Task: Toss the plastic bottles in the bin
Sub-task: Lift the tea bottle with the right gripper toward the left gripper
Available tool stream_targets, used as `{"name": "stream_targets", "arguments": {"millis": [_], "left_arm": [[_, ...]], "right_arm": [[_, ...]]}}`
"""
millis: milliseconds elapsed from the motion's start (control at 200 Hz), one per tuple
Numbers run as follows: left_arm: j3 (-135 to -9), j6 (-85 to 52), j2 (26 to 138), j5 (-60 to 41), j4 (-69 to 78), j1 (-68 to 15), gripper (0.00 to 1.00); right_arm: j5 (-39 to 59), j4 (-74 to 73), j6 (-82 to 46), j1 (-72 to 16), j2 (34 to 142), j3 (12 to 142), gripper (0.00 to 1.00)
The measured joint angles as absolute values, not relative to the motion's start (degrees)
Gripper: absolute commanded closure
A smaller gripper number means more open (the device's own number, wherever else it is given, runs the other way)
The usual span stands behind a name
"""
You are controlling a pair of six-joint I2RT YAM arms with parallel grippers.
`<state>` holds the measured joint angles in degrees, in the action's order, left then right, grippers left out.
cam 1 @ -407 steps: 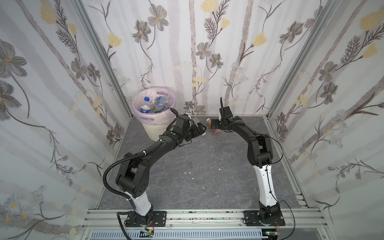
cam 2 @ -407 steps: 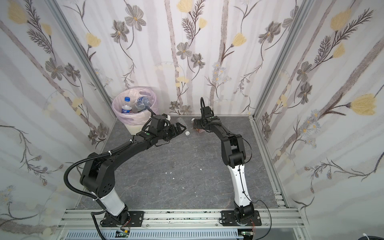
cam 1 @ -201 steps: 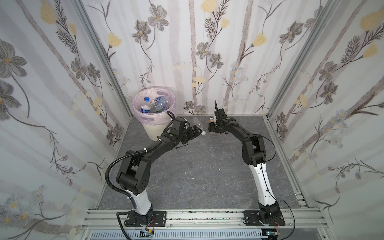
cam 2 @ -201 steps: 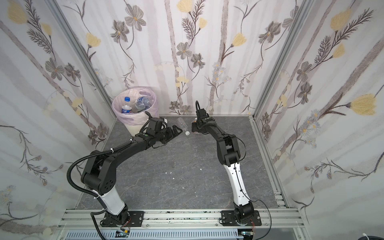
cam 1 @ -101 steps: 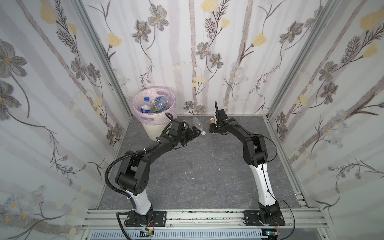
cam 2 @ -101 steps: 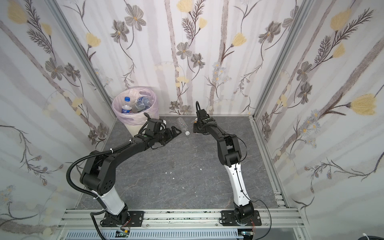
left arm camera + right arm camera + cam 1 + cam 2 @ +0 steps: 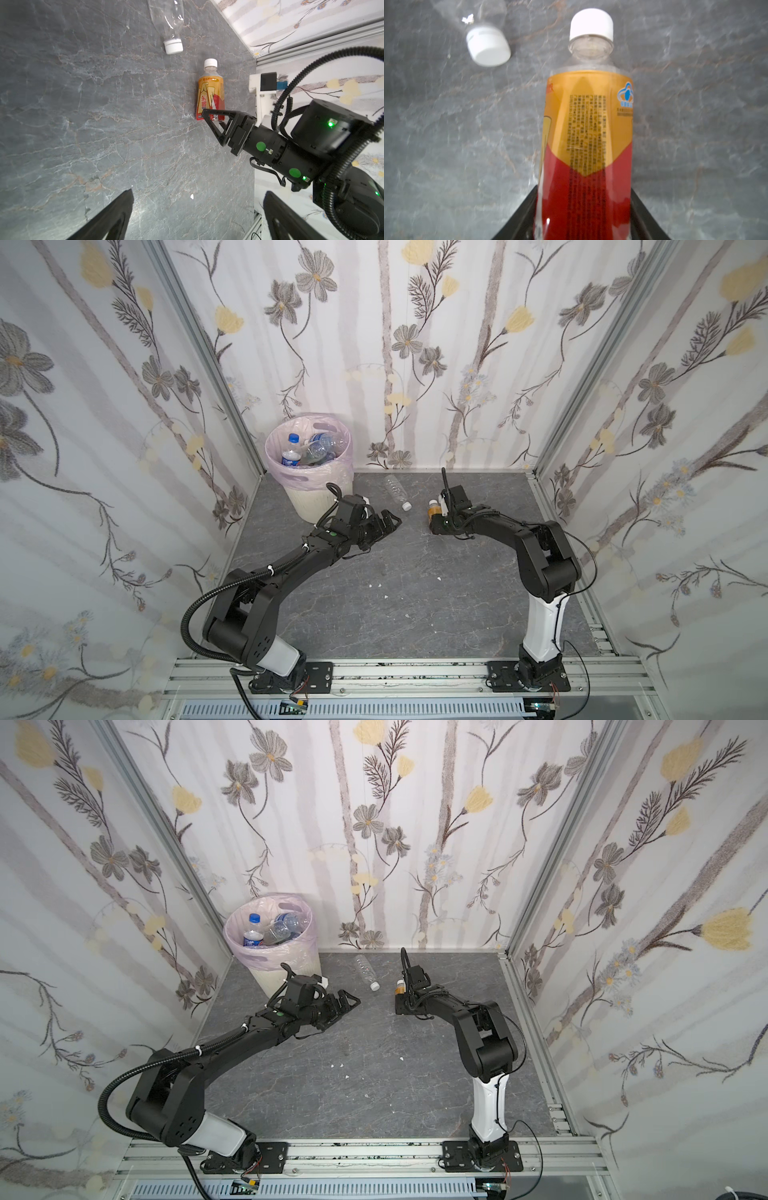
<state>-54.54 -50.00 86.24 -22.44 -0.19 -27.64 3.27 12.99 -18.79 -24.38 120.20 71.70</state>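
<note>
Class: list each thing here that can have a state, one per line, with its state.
Orange-and-red-labelled plastic bottle with white cap: capped, held by the right gripper near its base.
Clear plastic bottle with white cap: capped, lying free on floor.
Round cream ribbed bin with pink liner: upright, holding bottles.
Left gripper: open, empty.
Right gripper: shut on the orange-and-red bottle.

The bin (image 7: 309,502) is showing cream under a pink liner (image 7: 291,480). Beside it, 1 clear bottle (image 7: 395,489) and 1 orange-red bottle (image 7: 211,97) are wearing white caps (image 7: 591,24). The floor (image 7: 415,593) is showing veined grey.
</note>
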Motion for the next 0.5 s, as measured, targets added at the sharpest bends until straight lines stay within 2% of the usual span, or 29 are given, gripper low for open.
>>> {"name": "stream_targets", "arguments": {"millis": [215,500], "left_arm": [[-51.6,-51.0,83.4,-22.4,0.1,-27.6,0.00],[-50.9,-53.8,86.5,-25.6,2.4,-26.9,0.00]], "right_arm": [[4.8,9.1,-19.4,-30.3,111.5,59.9,0.48],[8.3,9.5,-22.6,-37.7,103.1,56.4,0.48]]}}
